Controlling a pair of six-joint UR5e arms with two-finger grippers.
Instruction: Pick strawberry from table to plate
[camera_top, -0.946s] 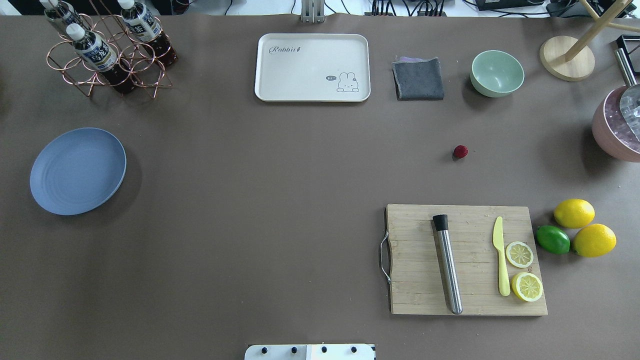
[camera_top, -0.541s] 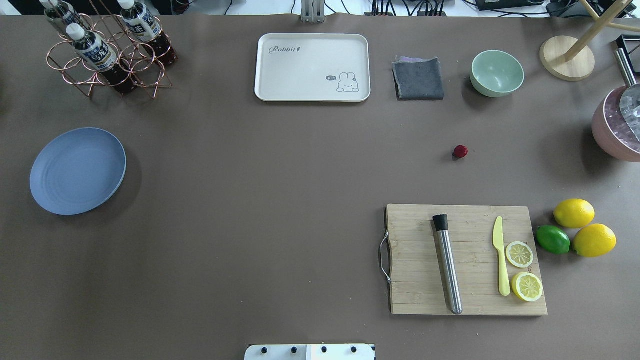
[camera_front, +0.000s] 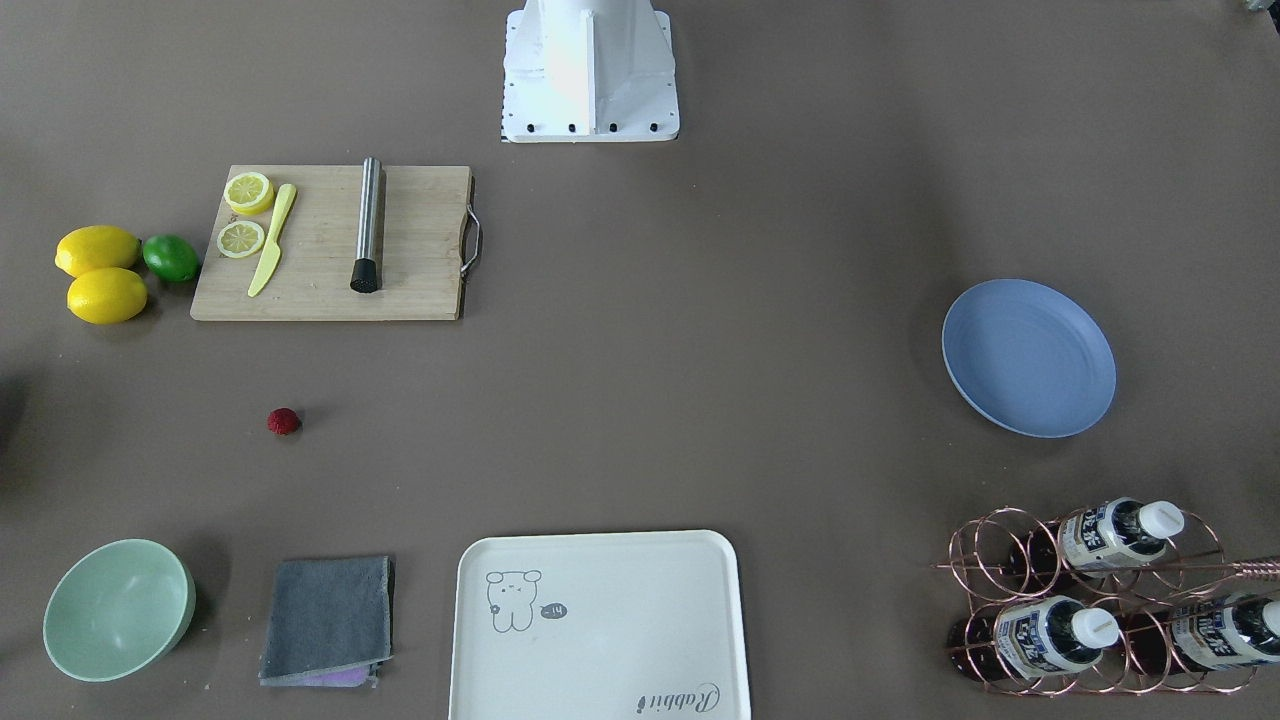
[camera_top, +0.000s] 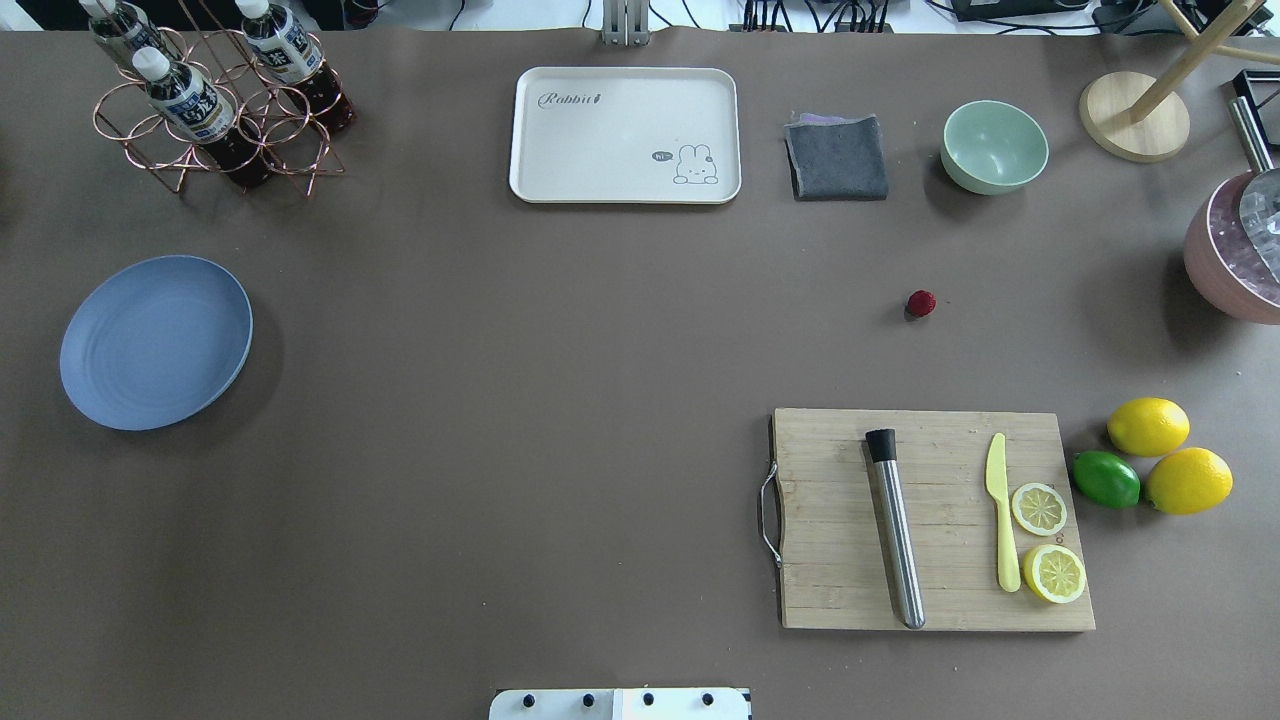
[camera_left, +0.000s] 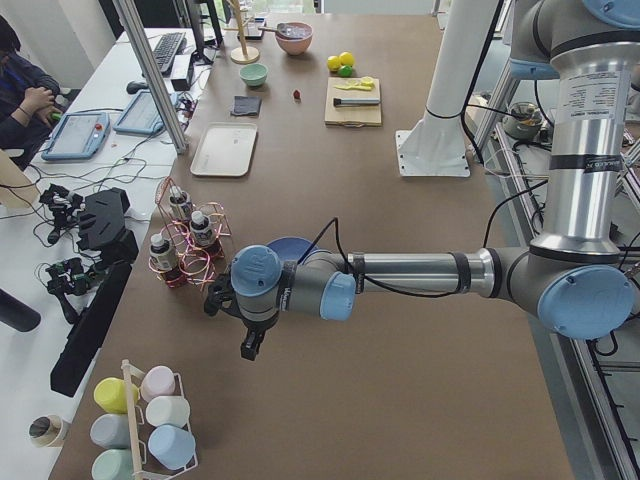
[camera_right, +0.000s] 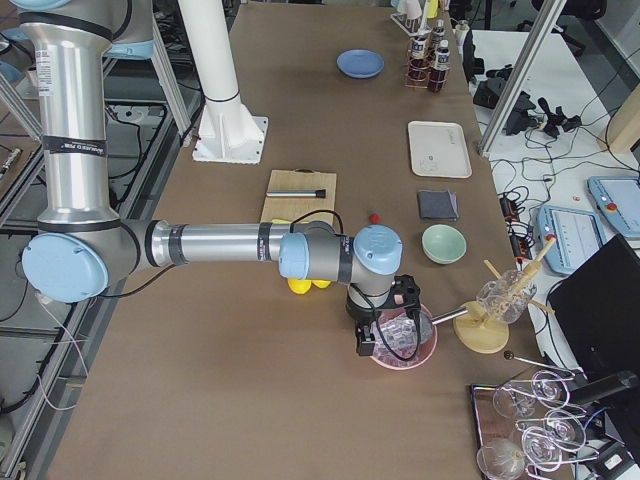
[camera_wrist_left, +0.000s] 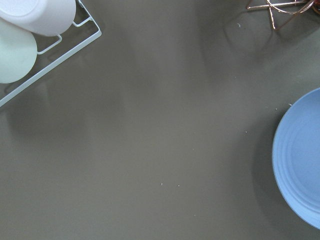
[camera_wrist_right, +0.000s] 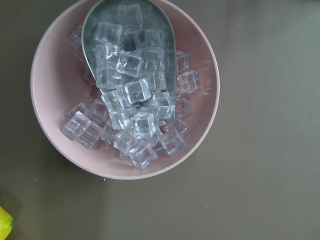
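The strawberry is a tiny dark red berry lying alone on the bare table, between the mint bowl and the cutting board, also seen at strawberry. The blue plate sits empty far over on the table's left side. My left gripper hangs just beside the plate, over the table's left end. Over a pink bowl of ice hovers my right gripper. Both grippers show only in the side views, and both are open.
A wooden cutting board carries a steel muddler, a yellow knife and lemon slices. Two lemons and a lime lie right of it. At the far edge stand a mint bowl, grey cloth, cream tray and bottle rack.
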